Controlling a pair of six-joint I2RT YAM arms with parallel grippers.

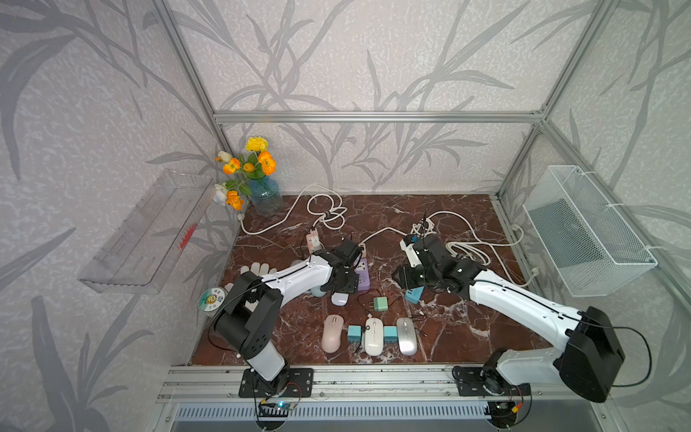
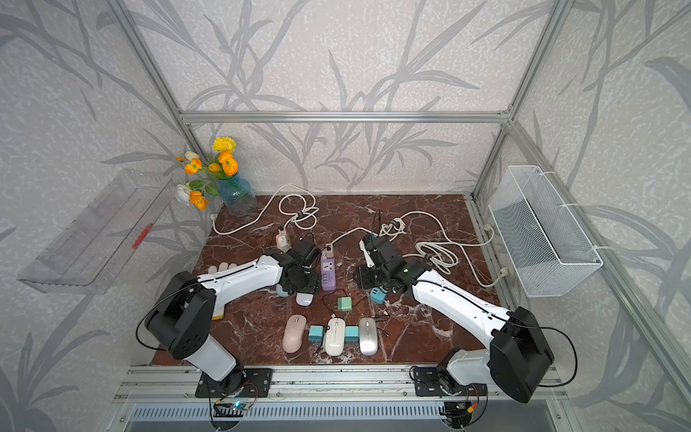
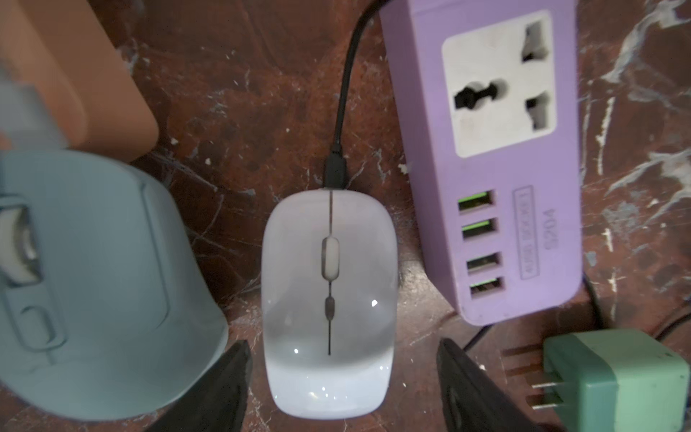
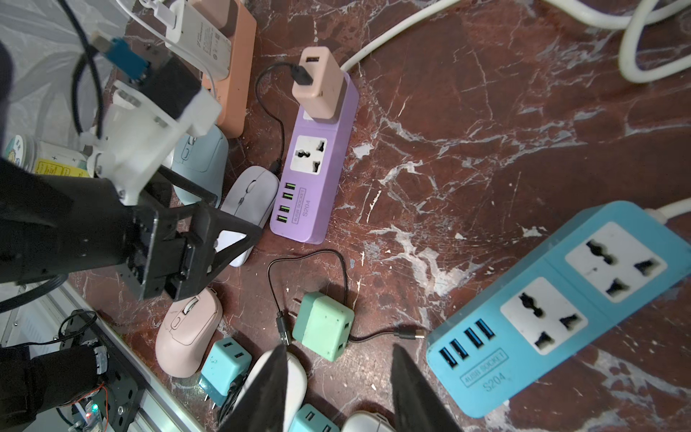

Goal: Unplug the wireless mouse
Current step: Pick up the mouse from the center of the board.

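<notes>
The wireless mouse (image 3: 329, 299) is pale lavender-white and lies on the marble table beside the purple power strip (image 3: 486, 168). A black cable plug (image 3: 334, 172) sits in its front end. The cable runs to a pink adapter (image 4: 318, 86) on that strip. My left gripper (image 3: 342, 348) hovers open over the mouse's rear, a finger on each side with a gap to the shell. In both top views it covers most of the mouse (image 1: 339, 298) (image 2: 304, 298). My right gripper (image 4: 340, 349) is open and holds nothing, between a green charger (image 4: 323, 325) and a blue power strip (image 4: 561, 310).
A light blue mouse (image 3: 93, 280) and an orange strip (image 3: 74, 74) crowd the mouse's other side. Pink (image 1: 332, 333), white (image 1: 374, 336) and silver (image 1: 406, 336) mice with teal chargers line the front. White cords (image 1: 325, 213) and a flower vase (image 1: 266, 194) stand behind, and a wire basket (image 1: 587, 232) hangs at the right.
</notes>
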